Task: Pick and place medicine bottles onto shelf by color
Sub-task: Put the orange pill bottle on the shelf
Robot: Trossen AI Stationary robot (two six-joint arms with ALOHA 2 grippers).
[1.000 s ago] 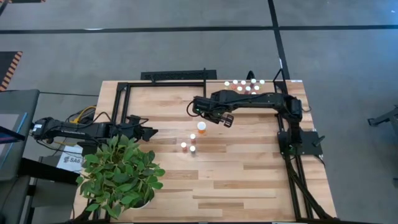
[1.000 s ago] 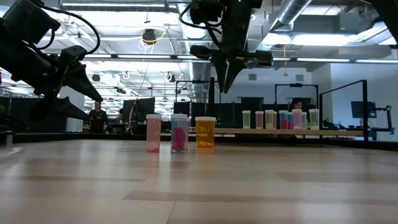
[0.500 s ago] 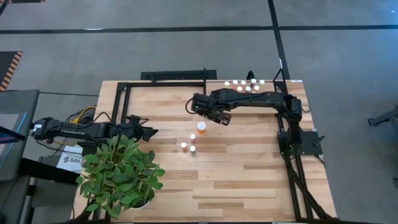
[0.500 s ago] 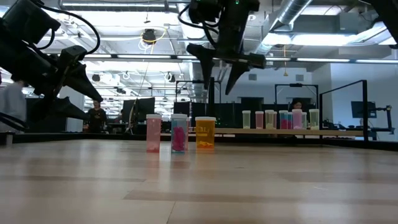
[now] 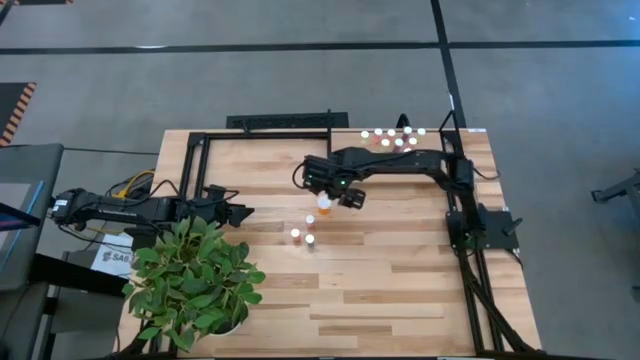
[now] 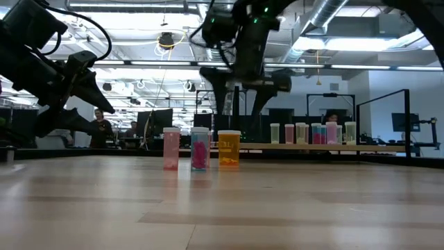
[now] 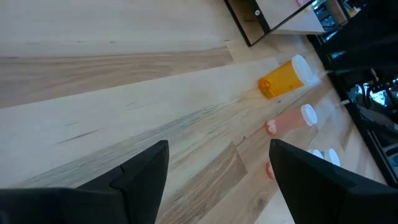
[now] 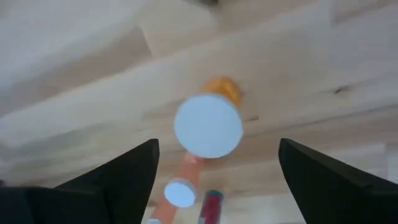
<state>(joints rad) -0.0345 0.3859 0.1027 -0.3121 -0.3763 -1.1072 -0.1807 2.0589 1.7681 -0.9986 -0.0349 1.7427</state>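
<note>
The larger orange medicine bottle (image 5: 324, 205) stands upright on the tabletop with its white cap (image 8: 208, 126) up. My right gripper (image 5: 336, 194) hangs open right above it, a finger on either side and clear of it (image 6: 239, 111). Three small vials stand nearby: pink (image 6: 171, 149), red (image 6: 200, 149) and one more (image 5: 310, 240). Several vials (image 5: 392, 137) stand on the shelf (image 6: 374, 147) at the far right. My left gripper (image 5: 238, 212) waits open at the table's left, beside the plant.
A leafy potted plant (image 5: 195, 280) fills the near left corner. Black frame bars (image 5: 190, 160) run along the far and left sides, and the right arm's base (image 5: 480, 228) sits at the right edge. A person (image 6: 102, 128) shows in the room behind.
My right gripper has opened wide from shut. It has shifted a little toward the table's left and slightly down, coming over the large orange bottle. The bottles have stayed in place.
</note>
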